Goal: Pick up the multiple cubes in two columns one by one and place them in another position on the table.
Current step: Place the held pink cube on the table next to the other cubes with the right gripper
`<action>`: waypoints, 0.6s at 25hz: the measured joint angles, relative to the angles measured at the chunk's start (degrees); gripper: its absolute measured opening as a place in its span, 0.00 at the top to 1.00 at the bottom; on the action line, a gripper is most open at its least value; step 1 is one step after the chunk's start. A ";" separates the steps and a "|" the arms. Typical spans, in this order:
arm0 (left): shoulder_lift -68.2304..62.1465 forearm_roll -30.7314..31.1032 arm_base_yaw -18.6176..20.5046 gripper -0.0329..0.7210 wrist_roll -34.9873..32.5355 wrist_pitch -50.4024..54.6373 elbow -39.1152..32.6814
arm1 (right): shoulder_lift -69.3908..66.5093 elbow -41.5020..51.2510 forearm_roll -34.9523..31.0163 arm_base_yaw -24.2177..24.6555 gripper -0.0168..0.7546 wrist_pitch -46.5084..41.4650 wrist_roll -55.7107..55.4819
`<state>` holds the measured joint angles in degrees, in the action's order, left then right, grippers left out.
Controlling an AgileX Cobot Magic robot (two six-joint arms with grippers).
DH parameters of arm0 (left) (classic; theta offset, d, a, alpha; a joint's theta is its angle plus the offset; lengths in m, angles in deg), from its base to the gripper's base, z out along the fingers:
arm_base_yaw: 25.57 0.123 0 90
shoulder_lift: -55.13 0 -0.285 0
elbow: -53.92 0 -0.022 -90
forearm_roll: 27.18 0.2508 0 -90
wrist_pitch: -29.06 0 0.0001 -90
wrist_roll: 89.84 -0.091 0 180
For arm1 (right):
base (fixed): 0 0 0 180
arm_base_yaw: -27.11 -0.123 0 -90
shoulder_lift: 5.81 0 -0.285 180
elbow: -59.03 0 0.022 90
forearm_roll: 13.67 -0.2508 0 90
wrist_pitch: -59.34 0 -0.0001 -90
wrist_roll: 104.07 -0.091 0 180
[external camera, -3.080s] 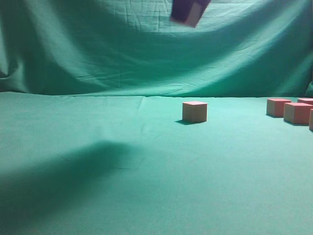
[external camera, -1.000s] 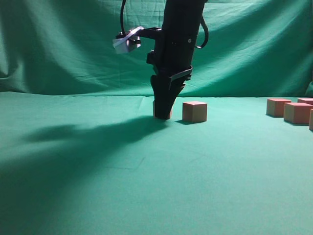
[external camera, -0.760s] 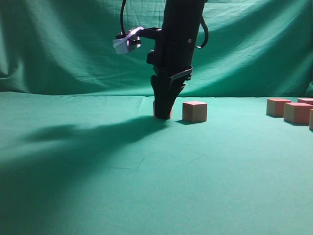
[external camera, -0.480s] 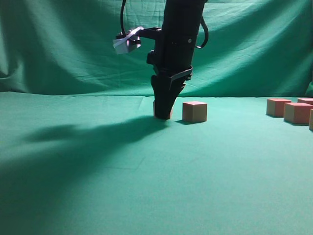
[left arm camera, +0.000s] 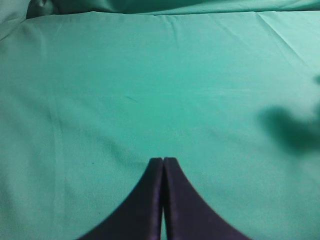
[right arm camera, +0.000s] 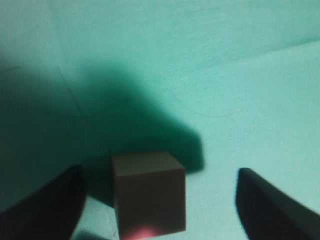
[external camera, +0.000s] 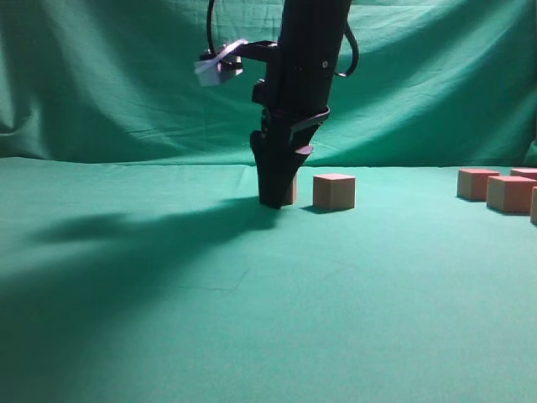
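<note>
- We see the right arm [external camera: 304,75] reaching straight down, its gripper [right arm camera: 159,200] spread wide, touching nothing.
- Between the fingers a cube [right arm camera: 148,191] sits flat on the table [external camera: 252,294].
- The left gripper [left arm camera: 163,165] is clenched, empty.

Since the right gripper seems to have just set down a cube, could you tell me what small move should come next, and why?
Probably lift the right gripper straight up: its jaws stand wide apart, and the cube sits free on the table between them.

Pink-topped cubes [external camera: 334,191] upright on green table [external camera: 252,319]
</note>
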<state>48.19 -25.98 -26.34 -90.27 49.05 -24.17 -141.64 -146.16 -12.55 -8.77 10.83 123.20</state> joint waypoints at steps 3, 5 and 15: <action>0.00 0.00 0.00 0.96 0.00 0.00 0.00 | 0.57 0.00 0.00 0.00 0.15 -1.08 -0.68; 0.00 0.00 0.00 0.96 0.00 0.00 0.00 | 1.64 0.22 0.00 0.00 0.10 -2.18 -1.91; 0.00 0.00 0.00 0.96 0.00 0.00 0.00 | 14.37 -8.03 -0.92 0.00 0.19 -20.49 -12.95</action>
<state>48.19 -25.98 -26.34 -90.27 49.05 -24.17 -127.27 -154.19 -13.46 -8.77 -9.66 110.25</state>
